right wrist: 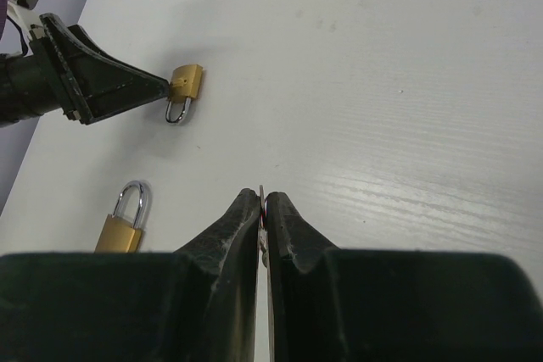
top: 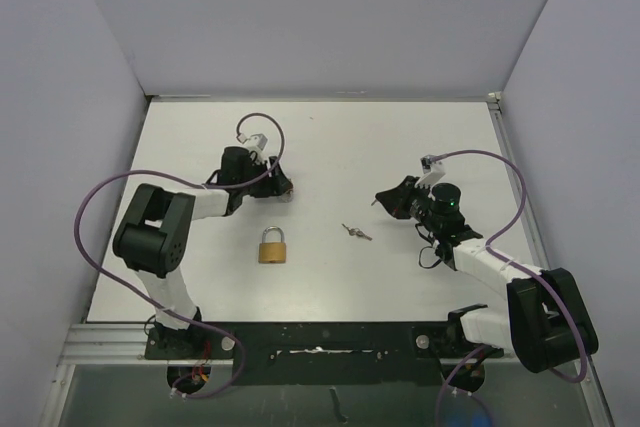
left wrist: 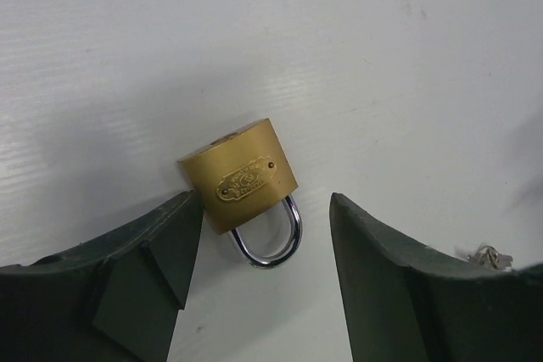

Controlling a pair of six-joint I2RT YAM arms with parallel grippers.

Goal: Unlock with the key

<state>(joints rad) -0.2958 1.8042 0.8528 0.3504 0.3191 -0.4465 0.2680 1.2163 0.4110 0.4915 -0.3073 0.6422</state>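
The left wrist view shows the left gripper [left wrist: 265, 214] wide open and empty, a small padlock [left wrist: 242, 184] at its fingertips, hidden from overhead. The right gripper [right wrist: 261, 203] is pinched shut. The key [top: 355, 232] is between its fingertips, and a second padlock lies on the table.

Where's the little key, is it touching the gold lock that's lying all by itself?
Apart. The top view shows the key held in the right gripper, to the right of that gold lock, with a clear strip of bare white table between them.

White table [top: 400, 147], pale lilac walls [top: 300, 17] on three sides, metal rail [top: 100, 347] along near edge, possibly aluminium.
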